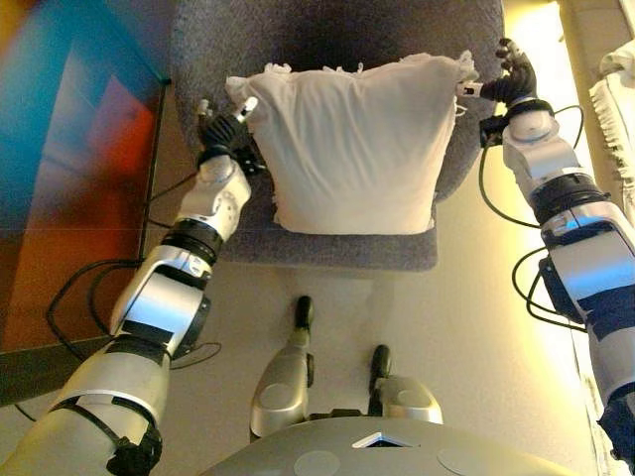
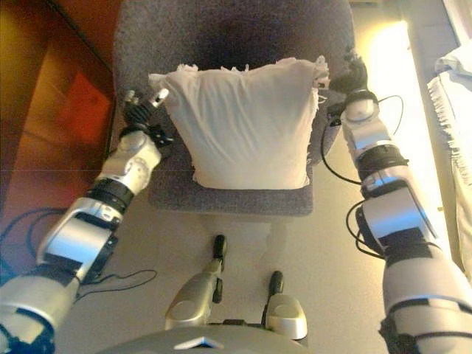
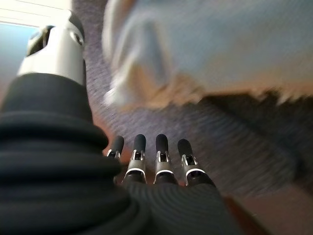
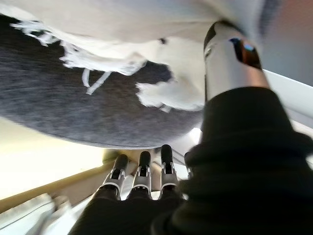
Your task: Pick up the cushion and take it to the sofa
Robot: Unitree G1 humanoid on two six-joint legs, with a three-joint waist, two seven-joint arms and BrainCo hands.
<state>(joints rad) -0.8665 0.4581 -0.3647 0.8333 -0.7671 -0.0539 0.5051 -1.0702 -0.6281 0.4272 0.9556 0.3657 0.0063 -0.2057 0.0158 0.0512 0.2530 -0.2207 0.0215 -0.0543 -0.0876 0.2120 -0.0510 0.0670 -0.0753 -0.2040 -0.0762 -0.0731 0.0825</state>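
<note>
A white cushion (image 1: pixel 352 149) with fringed edges leans upright against the back of a grey armchair (image 1: pixel 337 250). My left hand (image 1: pixel 223 129) is beside the cushion's upper left corner, fingers straight, thumb close to the fabric. In the left wrist view the fingers (image 3: pixel 161 147) point along the seat with the cushion (image 3: pixel 205 49) past them, nothing held. At the upper right corner my right hand (image 1: pixel 514 79) is open too, its thumb (image 4: pixel 227 58) by the fringe (image 4: pixel 98 61).
A dark panel (image 1: pixel 79 159) with blue and red patches stands to the left of the armchair. A white fringed cloth (image 1: pixel 615 99) lies at the right edge. Pale floor (image 1: pixel 476 327) stretches in front of the chair.
</note>
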